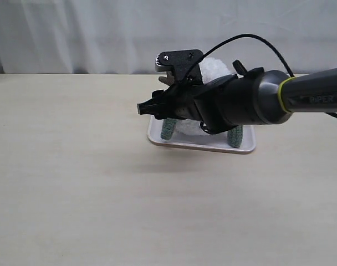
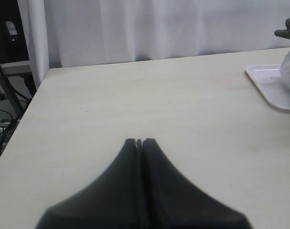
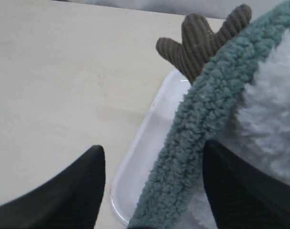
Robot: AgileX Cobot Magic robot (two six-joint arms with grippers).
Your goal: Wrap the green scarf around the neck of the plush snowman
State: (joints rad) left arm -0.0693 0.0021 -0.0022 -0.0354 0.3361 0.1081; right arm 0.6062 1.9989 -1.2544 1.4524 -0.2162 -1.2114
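With the right hand spread wide astride the fuzzy grey-green scarf draped over the fluffy white plush snowman on its shallow white tray, pinch only that strand, not the body.

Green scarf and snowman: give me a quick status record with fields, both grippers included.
scarf: green scarf draped over the plush snowman, one end hanging down at each side to the tray
snowman: on the white tray, largely hidden by the right arm
right gripper: open, jaws either side of a scarf strand, near the brown twig arm
left gripper: shut, empty, over bare table, apart from the tray
wrap at neck: cannot tell, hidden
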